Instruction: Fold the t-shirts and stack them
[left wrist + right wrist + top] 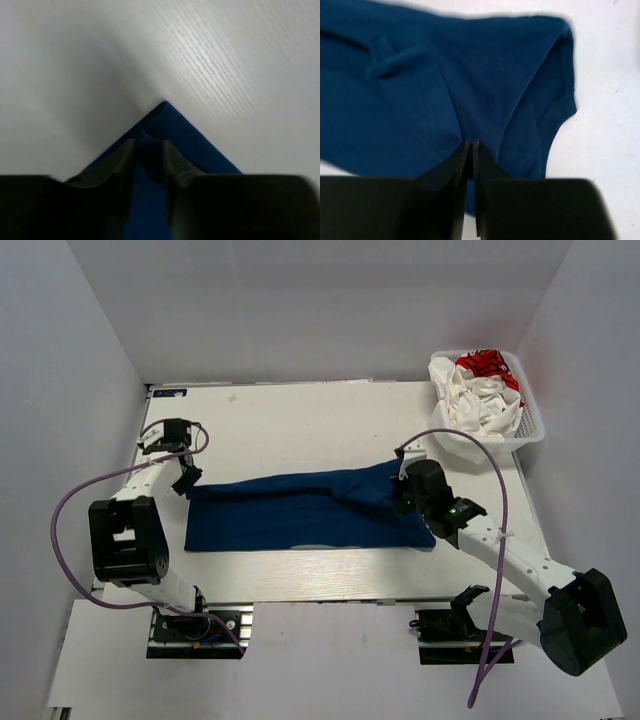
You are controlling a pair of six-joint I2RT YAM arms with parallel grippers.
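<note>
The right fingers (462,160), pressed together, are above the blue t-shirt (300,515), which lies as a long band across the desk (300,420). The left fingers (172,160) straddle its corner, narrowly apart; whether they grip it I cannot tell. The lengthwise fold looks done, so a crosswise fold likely comes next. Farther off, the white t-shirt (480,400) sits in the basket (533,430).

The right gripper (471,144) has its two fingers pressed together, with the tips above the blue shirt (430,95). The shirt lies rumpled over the white table (612,115), with a raised fold at upper left and a sleeve (557,115) reaching out at the right.
</note>
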